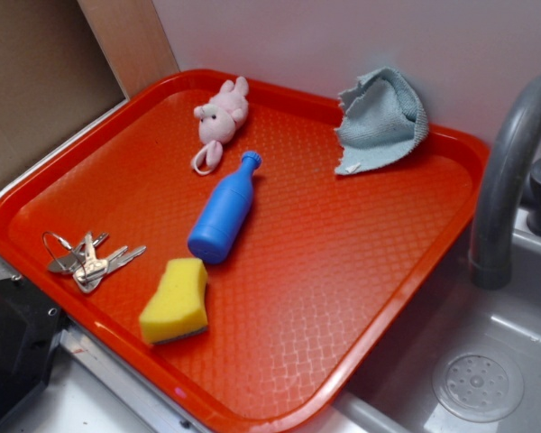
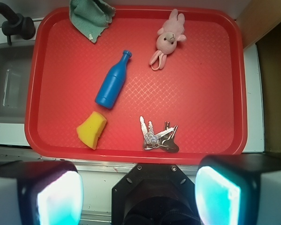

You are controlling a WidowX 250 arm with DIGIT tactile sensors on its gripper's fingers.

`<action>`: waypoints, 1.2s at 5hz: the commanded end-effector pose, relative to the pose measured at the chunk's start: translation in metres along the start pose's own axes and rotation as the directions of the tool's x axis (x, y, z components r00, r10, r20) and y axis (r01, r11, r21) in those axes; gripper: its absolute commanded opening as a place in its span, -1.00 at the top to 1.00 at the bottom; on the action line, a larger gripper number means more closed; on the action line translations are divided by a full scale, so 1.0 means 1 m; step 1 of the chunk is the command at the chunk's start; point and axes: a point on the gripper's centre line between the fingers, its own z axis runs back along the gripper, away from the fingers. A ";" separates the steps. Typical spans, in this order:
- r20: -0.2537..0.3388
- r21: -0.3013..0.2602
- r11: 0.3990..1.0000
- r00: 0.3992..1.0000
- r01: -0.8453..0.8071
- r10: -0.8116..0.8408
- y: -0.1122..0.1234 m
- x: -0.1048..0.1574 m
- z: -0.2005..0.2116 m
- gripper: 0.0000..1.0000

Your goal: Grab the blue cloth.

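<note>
blue cloth (image 2: 90, 16) at tray's (image 2: 215, 93) far corner | gripper (image 2: 139, 187) spread wide, well apart from it, over near edge

Red textured plastic tray (image 1: 361, 298) carrying pale blue-grey knitted cloth (image 1: 380, 119), pink plush bunny (image 1: 220, 115), bright blue plastic bottle (image 1: 224, 211), yellow sponge (image 1: 175, 300), metal keys (image 1: 90, 260).

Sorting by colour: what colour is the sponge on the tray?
Yellow, with a darker underside; the sponge shows best in the exterior view.
</note>
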 end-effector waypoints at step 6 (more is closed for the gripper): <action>0.299 -0.016 0.986 0.941 0.168 -0.156 -0.089 0.198 -0.170 -1.00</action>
